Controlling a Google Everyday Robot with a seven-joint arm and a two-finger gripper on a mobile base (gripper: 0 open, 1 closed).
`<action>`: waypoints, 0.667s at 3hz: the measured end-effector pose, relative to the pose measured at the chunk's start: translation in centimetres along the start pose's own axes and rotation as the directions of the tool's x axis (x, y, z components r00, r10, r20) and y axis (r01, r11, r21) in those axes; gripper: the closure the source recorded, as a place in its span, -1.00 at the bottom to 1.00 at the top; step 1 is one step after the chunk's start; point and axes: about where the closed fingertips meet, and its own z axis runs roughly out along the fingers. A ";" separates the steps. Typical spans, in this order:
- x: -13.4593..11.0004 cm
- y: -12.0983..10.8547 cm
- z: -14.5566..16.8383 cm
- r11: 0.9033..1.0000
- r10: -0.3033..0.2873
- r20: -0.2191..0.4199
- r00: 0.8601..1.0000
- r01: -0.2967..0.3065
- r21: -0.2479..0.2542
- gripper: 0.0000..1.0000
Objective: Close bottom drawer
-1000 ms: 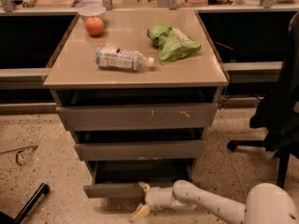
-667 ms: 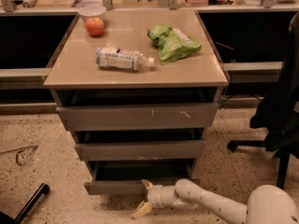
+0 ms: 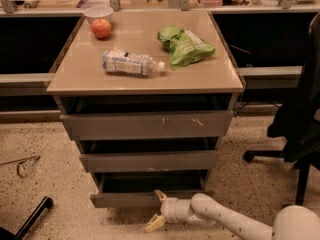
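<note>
The bottom drawer [image 3: 125, 199] is the lowest of three grey drawers in the cabinet [image 3: 145, 84]. It stands pulled out a little, with a dark gap above its plain flat front. My gripper [image 3: 156, 210] is low in front of the drawer, right of its middle, on a white arm [image 3: 230, 219] coming from the lower right. Its two pale fingers are spread apart; the upper one [image 3: 160, 195] lies against the drawer front, the lower one [image 3: 152, 225] points toward the floor. Nothing is held.
On the cabinet top lie a plastic bottle [image 3: 131, 63], a green bag [image 3: 184, 45], an apple [image 3: 101, 28] and a white bowl [image 3: 98, 12]. A black office chair [image 3: 300, 119] stands at the right. A black bar [image 3: 30, 219] and wire [image 3: 22, 165] lie on the speckled floor at left.
The bottom drawer has slid inward and sticks out less. My gripper has followed it toward the cabinet.
</note>
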 end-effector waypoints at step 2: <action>0.0 0.8 -3.4 0.994 -0.006 0.052 0.999 0.000 0.108 -1.00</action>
